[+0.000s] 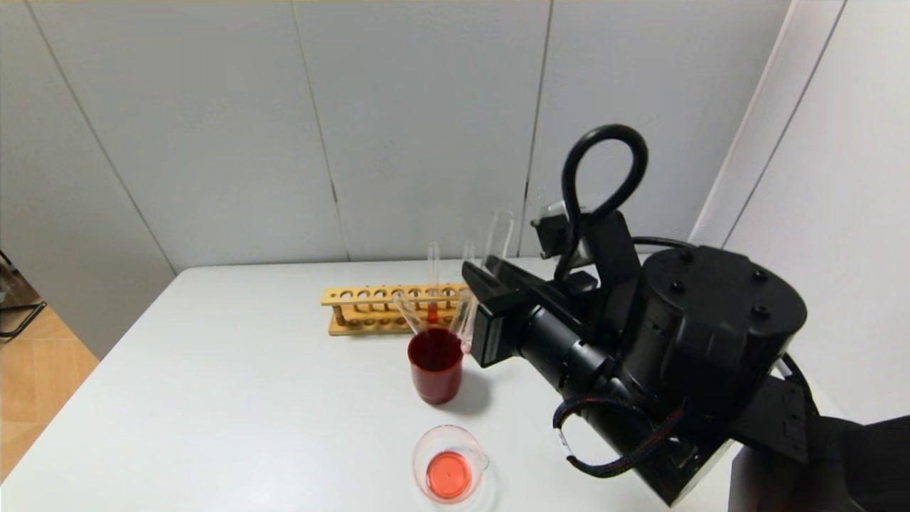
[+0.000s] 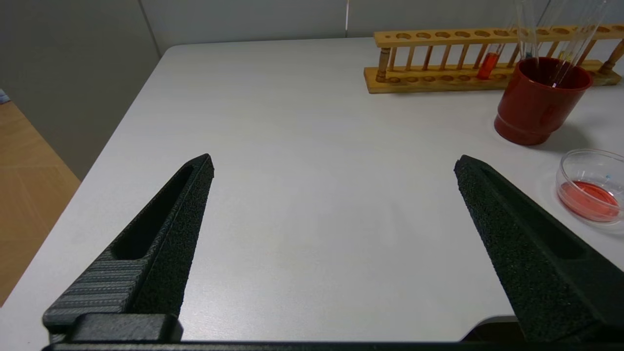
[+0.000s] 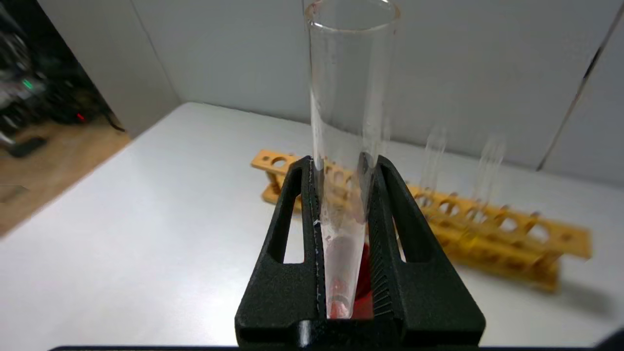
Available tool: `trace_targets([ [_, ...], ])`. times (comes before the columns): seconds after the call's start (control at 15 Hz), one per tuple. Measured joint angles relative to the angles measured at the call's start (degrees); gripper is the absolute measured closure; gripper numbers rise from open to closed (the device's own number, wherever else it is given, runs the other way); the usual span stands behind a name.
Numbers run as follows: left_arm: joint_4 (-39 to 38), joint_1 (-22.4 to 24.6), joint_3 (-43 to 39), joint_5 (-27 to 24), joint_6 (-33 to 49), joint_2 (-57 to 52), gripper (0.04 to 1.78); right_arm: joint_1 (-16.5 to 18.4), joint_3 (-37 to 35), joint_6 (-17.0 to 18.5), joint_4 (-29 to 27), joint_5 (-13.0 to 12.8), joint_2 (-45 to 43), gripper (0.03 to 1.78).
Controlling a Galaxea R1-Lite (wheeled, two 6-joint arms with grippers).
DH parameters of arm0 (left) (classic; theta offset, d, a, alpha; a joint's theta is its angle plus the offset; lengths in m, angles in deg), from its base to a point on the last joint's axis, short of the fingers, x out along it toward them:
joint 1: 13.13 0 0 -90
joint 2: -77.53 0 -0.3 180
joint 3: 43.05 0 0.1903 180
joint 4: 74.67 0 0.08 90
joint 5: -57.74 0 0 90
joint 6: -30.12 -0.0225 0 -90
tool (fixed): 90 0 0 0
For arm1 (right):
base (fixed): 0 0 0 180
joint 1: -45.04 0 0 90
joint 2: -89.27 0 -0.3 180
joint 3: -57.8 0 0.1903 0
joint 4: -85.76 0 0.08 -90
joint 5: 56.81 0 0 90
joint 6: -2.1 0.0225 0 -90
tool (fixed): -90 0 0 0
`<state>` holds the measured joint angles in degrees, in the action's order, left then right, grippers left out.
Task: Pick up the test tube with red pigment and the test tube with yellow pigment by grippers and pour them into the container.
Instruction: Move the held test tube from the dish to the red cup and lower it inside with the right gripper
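Observation:
My right gripper point(image 1: 475, 277) point(image 3: 343, 161) is shut on a clear test tube point(image 1: 500, 235) point(image 3: 348, 97) that looks empty. It holds the tube upright, above and to the right of the dark red cup point(image 1: 435, 364). A test tube with red pigment point(image 1: 432, 313) point(image 2: 489, 66) stands in the wooden rack point(image 1: 370, 307). I cannot make out the test tube with yellow pigment. The glass container point(image 1: 449, 466) point(image 2: 592, 190) sits near the table's front edge with red-orange liquid in it. My left gripper point(image 2: 334, 161) hangs open over bare table, left of these things.
Clear tubes lean inside the red cup point(image 2: 536, 102). More clear tubes stand in the rack point(image 2: 438, 83) behind it. The white table point(image 1: 234, 398) ends at a wall behind the rack. Its left edge drops to a wooden floor point(image 1: 35, 370).

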<state>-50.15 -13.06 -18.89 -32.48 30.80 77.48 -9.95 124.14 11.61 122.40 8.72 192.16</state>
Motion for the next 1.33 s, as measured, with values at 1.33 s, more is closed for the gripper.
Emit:
trace_targets([
  [1.33, 0.00, 0.00, 0.00, 0.00, -0.02, 0.00, 0.07, 6.97, 14.02, -1.85, 2.60, 9.29, 19.47, 1.47],
])
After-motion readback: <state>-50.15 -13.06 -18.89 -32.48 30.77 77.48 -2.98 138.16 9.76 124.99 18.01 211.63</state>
